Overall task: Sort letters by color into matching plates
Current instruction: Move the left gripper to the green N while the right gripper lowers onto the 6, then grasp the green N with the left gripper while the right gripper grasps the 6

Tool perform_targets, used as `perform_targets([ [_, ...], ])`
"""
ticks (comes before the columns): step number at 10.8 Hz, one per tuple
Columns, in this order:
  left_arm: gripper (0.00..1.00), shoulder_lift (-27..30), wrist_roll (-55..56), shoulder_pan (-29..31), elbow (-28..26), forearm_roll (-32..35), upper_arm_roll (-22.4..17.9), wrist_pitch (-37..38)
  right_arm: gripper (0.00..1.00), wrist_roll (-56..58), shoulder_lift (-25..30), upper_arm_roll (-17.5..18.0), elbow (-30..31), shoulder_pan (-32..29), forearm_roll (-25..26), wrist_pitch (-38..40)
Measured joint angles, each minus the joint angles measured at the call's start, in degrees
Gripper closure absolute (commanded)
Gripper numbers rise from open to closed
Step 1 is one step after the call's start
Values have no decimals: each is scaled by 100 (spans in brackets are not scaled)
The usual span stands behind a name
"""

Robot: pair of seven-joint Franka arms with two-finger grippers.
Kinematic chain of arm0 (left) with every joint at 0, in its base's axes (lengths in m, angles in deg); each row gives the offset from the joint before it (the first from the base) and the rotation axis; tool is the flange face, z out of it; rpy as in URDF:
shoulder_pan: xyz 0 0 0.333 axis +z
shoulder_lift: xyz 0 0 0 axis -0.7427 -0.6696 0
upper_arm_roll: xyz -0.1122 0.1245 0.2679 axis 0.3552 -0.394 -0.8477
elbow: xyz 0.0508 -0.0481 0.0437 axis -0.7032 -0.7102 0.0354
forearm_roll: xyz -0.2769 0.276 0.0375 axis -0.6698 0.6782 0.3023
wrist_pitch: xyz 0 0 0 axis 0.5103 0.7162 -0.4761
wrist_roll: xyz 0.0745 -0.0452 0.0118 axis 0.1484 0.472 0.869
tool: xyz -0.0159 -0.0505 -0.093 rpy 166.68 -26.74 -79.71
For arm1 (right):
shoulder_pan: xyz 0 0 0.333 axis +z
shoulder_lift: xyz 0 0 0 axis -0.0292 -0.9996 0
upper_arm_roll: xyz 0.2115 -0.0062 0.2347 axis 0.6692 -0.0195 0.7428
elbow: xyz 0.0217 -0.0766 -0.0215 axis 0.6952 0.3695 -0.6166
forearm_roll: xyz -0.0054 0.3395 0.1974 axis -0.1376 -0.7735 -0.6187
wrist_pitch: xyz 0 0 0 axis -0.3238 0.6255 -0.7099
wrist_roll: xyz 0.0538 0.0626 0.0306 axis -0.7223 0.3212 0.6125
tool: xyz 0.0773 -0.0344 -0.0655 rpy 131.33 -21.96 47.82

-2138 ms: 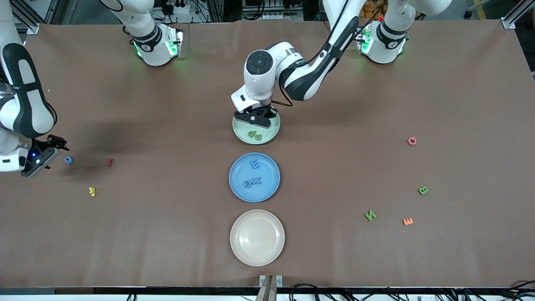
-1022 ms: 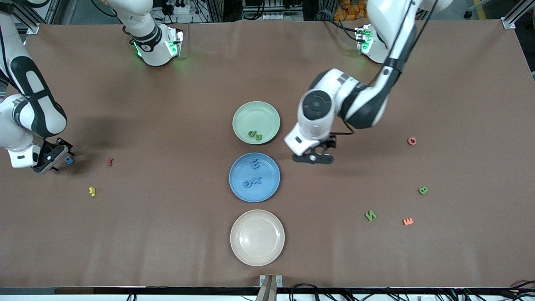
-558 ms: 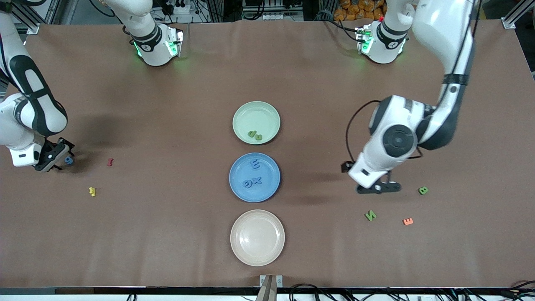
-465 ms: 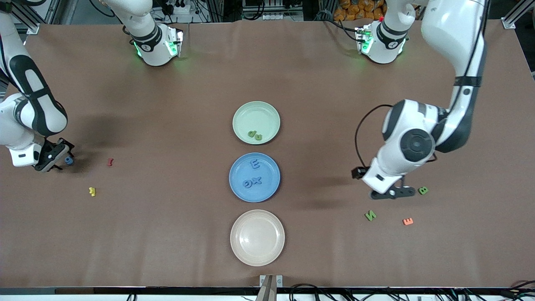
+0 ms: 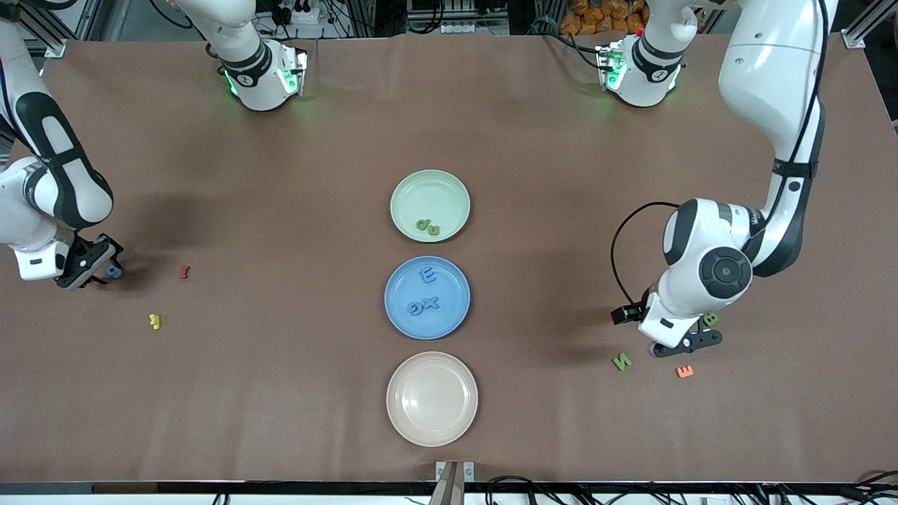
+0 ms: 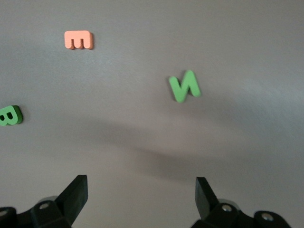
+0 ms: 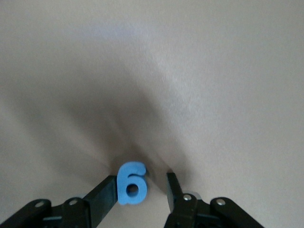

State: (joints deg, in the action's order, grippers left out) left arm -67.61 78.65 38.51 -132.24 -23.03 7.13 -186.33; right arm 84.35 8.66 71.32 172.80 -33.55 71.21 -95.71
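Hiding part of the green B, the open left end effector moved from the plates; the right end effector narrows around the blue 6, one finger not yet touching.

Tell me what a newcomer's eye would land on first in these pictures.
Three plates in a row at the table's middle: the green plate farthest from the front camera, the blue plate next, the cream plate nearest. At the right arm's end, the right hand brackets a blue 6 on the table. At the left arm's end, the left hand hangs open among a green N, a green B and an orange E.
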Motion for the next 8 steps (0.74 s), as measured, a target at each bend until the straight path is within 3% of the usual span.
perform_targets([
  [3, 0, -441, 653, 67, 486, 0, -27, -76, 47, -46, -3, 144, 3, -1, -39, 0],
  [8, 0, -1074, 1569, 63, 750, 0, -144, -1052, 44, -58, -6, 215, 5, -35, -61, -1],
])
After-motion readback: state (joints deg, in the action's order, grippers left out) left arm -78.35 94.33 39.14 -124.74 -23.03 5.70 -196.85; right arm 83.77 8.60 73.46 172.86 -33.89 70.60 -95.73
